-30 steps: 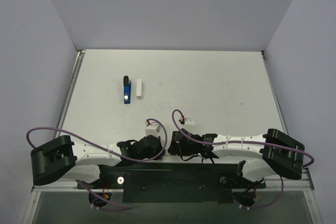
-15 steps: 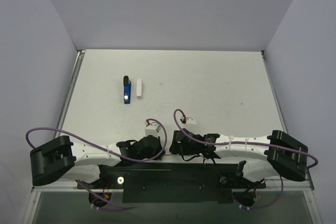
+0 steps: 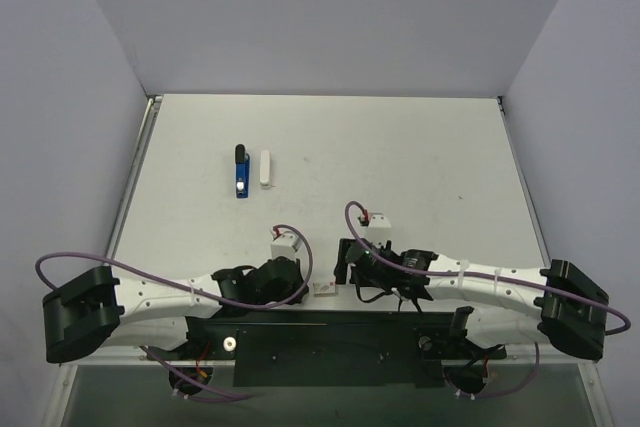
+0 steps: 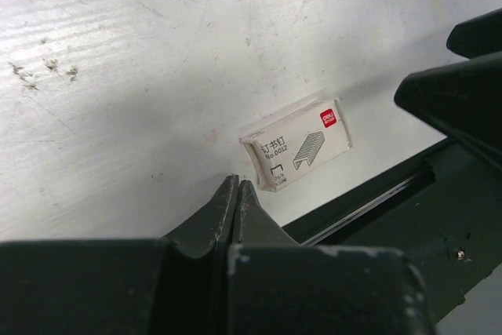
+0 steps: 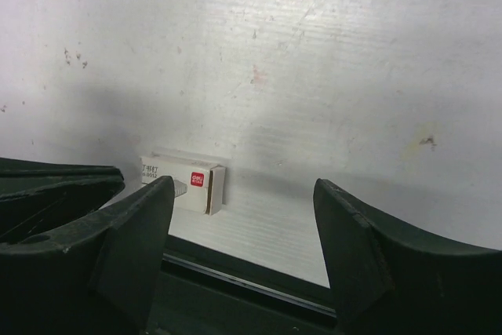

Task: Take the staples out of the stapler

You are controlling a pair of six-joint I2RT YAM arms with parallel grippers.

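Left gripper [image 4: 237, 194] pressed together, empty; right gripper [image 5: 243, 209] spread, empty; stapler [image 3: 240, 172] lies flat far-left, well apart from both; probably light, stiff, slick plastic, may skid; best pinched across narrow sides mid-body

Plain lavender-grey panels are enclosing a white table [image 3: 400, 167] on three sides: a back wall [image 3: 330, 17], a left wall [image 3: 60, 147] and a right wall [image 3: 590, 147], the side walls slanting outward toward the camera. Soft, even light is falling across the tabletop, which is showing faint scuffs and dark specks up close. A metal rail [image 3: 135, 172] is running along the table's left edge.
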